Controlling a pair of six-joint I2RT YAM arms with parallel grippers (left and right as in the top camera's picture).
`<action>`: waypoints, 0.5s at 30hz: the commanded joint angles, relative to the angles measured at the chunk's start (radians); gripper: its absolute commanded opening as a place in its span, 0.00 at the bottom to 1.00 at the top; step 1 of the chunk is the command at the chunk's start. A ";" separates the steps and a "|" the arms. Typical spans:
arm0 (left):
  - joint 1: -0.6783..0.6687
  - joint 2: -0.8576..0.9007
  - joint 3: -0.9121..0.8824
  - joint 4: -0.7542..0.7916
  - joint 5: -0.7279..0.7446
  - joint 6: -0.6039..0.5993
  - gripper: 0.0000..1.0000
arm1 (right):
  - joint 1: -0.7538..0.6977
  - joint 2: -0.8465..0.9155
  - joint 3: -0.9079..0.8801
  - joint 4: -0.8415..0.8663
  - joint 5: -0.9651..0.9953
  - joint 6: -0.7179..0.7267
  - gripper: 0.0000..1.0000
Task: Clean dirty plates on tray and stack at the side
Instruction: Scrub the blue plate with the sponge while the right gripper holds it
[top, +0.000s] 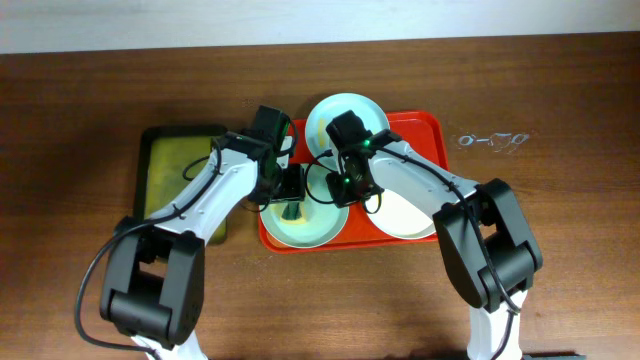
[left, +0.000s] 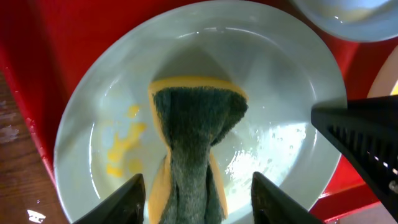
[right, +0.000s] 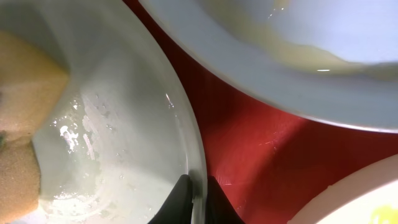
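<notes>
**Wood table, scrub underway: plate slip is your main risk**

All three plates sit on the red-orange tray. None is stacked at the side yet.

Risks as I judge them:
- Wet glaze and a thin rim pinch. If you push the sponge hard sideways, the front mint plate could twist out of the right gripper or ride up the tray rim.
- The yellow smears lie left of the sponge, uncovered. If you keep the stroke central, you'll likely miss them.
- The second mint plate sits close behind, and the cream plate is just beside. A skidding plate would knock into either.
- The two grippers work close together over one plate, so a wide sponge sweep to the right could hit the right gripper.

Fingers:
- The left gripper is about half open, with its fingers closing on the sponge. The green scrub face looks up at the camera, and the sponge's far end rests on the plate's well.
- The right gripper's fingers are nearly closed, pinching that plate's rim on the side facing the cream plate. It touches nothing else that I can see.

The olive-green tray sits to the left, apart from the plates.
</notes>
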 joint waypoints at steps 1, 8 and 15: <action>-0.008 0.043 -0.002 0.015 0.014 0.006 0.43 | -0.011 0.028 -0.007 -0.002 0.010 -0.011 0.08; -0.008 0.081 -0.002 0.025 0.017 -0.013 0.35 | -0.032 0.028 -0.007 0.002 -0.013 -0.008 0.07; -0.008 0.082 -0.002 0.033 0.014 -0.012 0.06 | -0.032 0.028 -0.007 0.000 -0.013 -0.008 0.06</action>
